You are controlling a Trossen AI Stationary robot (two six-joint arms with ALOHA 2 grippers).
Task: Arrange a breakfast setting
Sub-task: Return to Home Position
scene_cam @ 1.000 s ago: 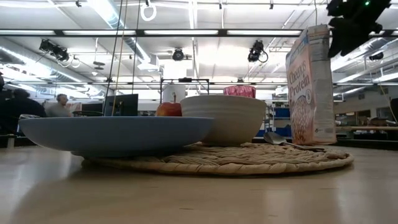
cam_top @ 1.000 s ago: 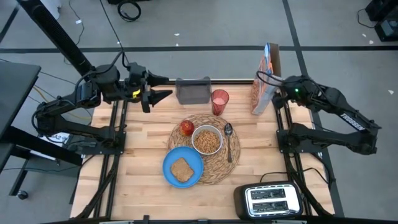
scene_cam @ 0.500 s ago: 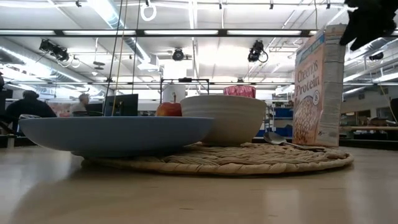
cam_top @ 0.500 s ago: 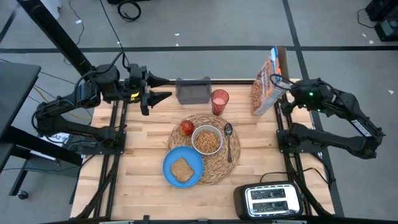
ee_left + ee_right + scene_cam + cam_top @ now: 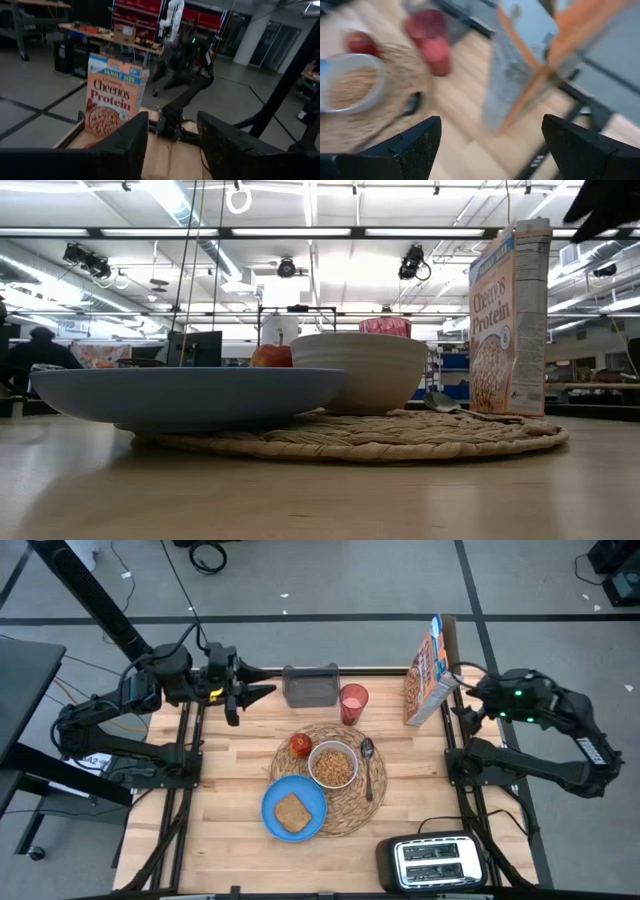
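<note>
Standing at the far right of the table point(image 5: 230, 800), the Cheerios Protein box point(image 5: 425, 675) is neared by the right pincer point(image 5: 465, 698), spread wide and empty; the left pincer point(image 5: 262, 682) is closing, empty, far left.

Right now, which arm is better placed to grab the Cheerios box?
Right. Its open end effector hangs just beside the Cheerios Protein box; the left end effector is much farther off.

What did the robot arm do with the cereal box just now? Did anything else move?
The right gripper, open now, has pulled back from the Cheerios Protein box toward the table's right edge. The box tipped for a moment and now stands upright on its own. The left gripper, the white bowl and everything else on the placemat stayed put.
</note>
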